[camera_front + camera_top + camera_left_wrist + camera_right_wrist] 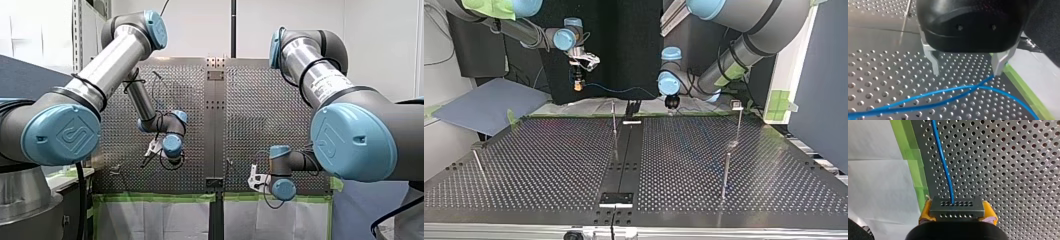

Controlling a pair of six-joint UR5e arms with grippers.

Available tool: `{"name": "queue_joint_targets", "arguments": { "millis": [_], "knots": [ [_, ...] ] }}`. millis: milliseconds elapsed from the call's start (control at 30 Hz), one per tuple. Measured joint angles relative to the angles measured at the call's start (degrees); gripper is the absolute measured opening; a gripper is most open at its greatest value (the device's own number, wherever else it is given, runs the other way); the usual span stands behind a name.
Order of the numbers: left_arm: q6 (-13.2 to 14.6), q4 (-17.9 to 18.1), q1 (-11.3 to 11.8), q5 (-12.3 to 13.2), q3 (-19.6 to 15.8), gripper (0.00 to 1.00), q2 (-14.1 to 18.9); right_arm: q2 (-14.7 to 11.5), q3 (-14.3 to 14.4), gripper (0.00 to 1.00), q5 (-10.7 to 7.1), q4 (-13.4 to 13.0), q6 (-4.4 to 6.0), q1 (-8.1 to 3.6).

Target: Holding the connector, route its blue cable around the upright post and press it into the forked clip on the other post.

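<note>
My right gripper has its yellow pads pinching the dark connector from both sides; blue cable leaves the connector's face and runs ahead over the perforated table, beside the green tape on the table edge; only the right wrist view shows this grip up close.

The top view shows what the wrist views lack: connector held in the air above the table's far edge, at that view's left; cable sags across to my left gripper; upright post stands near the middle strip; second post at that view's right has a small head, fork too small to tell; cable is on neither post.

The left wrist view alone shows its metal fingers spread wide with nothing between them; cable strands cross on the table just under the fingertips.

In the front view both grippers are small, fingers unreadable.
</note>
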Motion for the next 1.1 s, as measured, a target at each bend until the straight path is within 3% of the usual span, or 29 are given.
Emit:
{"name": "queue_joint_targets", "arguments": {
  "millis": [467, 867, 1100],
  "knots": [
    [5.3, -2.79, -1.51, -6.62, -0.04, 1.0, -0.02, 0.06, 0.0, 0.0, 0.01, 0.05, 0.0, 0.0],
    [6.01, -2.22, -2.88, -6.21, -0.04, 1.0, -0.96, 0.14, 0.01, 0.0, 0.02, -0.02, 0.0, -0.01],
    [7.16, -1.71, -3.03, -6.13, 1.27, 1.0, -3.62, 0.17, 0.02, 0.0, 0.02, 0.07, 0.0, 0.0]
  ]
}}
